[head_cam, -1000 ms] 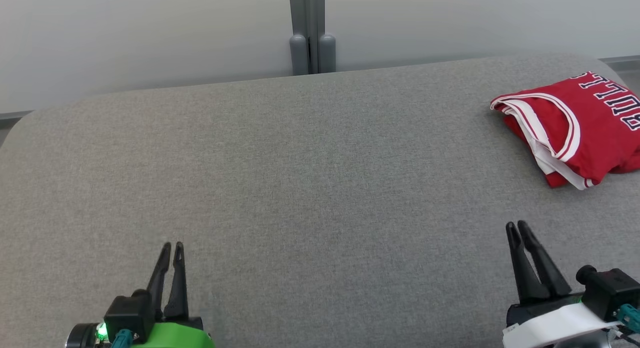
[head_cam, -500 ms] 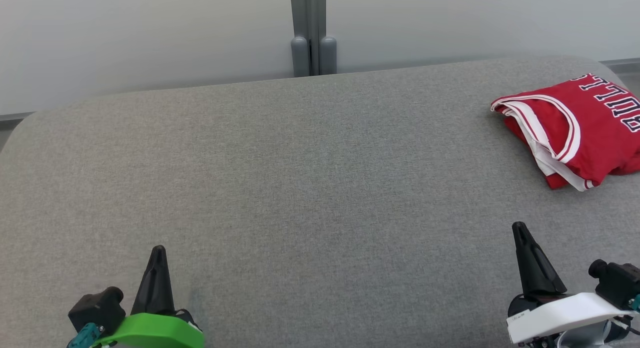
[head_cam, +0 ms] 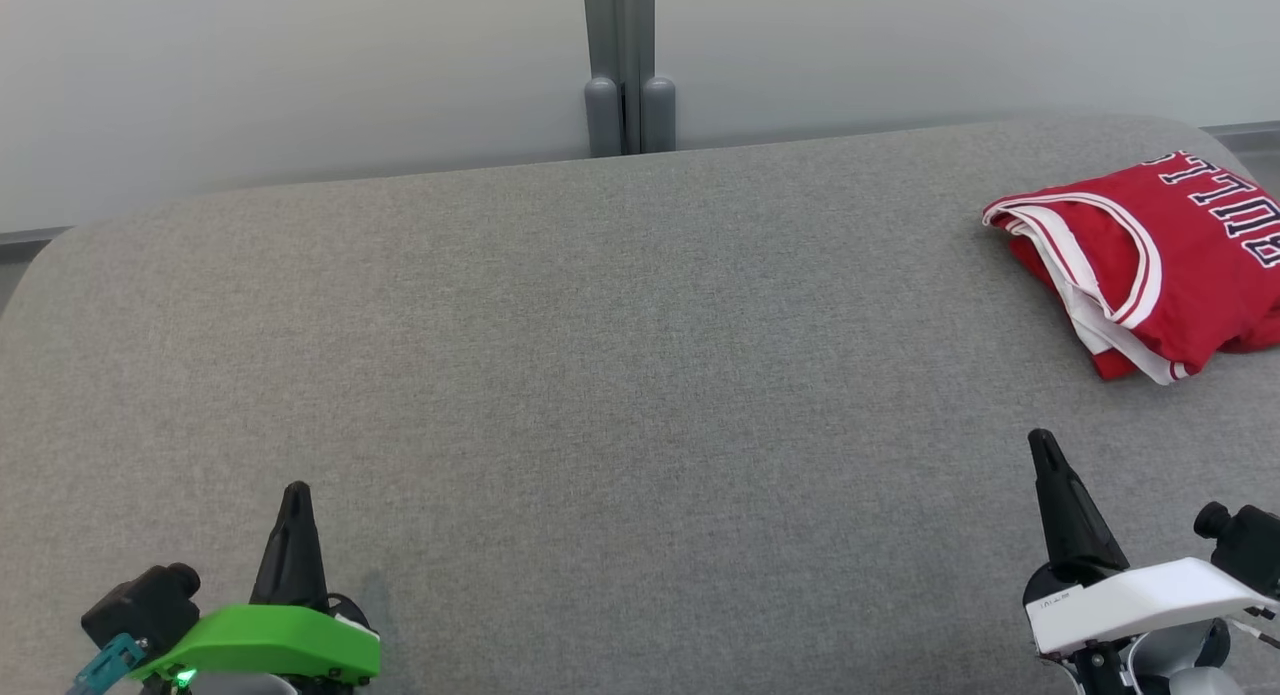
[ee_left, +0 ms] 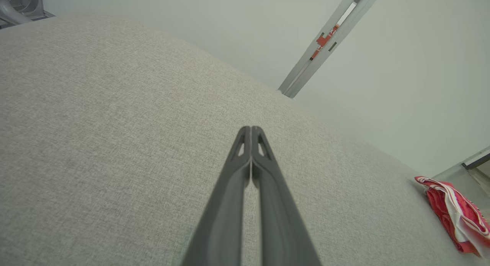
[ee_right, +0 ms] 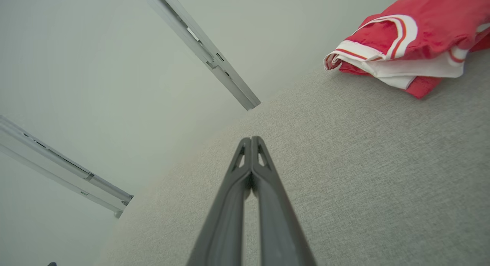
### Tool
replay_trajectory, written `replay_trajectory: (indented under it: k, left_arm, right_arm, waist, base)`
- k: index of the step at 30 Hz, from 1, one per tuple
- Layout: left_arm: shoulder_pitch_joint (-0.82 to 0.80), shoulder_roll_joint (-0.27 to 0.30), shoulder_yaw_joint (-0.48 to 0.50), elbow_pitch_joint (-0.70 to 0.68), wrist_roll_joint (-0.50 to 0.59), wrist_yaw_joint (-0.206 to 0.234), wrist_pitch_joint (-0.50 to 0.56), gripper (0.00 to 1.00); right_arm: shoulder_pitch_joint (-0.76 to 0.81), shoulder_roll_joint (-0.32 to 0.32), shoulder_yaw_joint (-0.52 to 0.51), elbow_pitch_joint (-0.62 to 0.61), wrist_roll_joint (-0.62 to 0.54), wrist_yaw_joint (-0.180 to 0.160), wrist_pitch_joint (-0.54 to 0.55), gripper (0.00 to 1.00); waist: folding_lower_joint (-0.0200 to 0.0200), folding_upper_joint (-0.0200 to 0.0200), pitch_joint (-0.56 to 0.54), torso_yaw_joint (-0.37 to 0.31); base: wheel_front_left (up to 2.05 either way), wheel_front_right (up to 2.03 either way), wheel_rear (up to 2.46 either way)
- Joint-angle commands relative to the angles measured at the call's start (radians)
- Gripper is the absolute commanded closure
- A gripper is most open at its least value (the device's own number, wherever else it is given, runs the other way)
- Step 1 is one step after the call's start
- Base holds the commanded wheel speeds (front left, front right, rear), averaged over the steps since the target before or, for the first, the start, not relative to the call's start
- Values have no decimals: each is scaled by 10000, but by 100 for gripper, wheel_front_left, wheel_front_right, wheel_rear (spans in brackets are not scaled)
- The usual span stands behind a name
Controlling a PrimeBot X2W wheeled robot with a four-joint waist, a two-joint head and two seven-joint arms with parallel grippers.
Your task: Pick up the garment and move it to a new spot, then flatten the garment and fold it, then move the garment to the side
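1. We see a broad surface covered in coarse grey woven cloth, rounded at its far corners. Behind it stand a smooth pale wall and a grey metal post.
2. The left gripper, on a green housing, sits at the lower left of the head view. Its long, dark, tapered fingers are pressed together on nothing.
3. The right gripper, on a white housing, sits at the lower right, likewise closed and empty.
4. The garment is a red jersey with white-and-red striped trim and dark lettering. It lies folded in a thick bundle at the surface's far right edge, ahead of the right gripper, touching neither gripper.
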Motion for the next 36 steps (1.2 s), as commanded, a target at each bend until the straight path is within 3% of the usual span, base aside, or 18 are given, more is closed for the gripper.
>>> replay_trajectory:
  k: [1,36]
  left_arm:
    - [-332,6,133,-123,-378,-85,56,100]
    - [-761,-245,958,-123,-4517,-441,1044,100]
  right_arm:
    - [-264,-114,3,-26,408,0,45,100]
    - [-1118,-653,579,866,5250,0,24,100]
  waist:
    - [0,0,-6,3]
    - [0,0,-144,68]
  base:
    - [0,0,0]
    - [0,0,0]
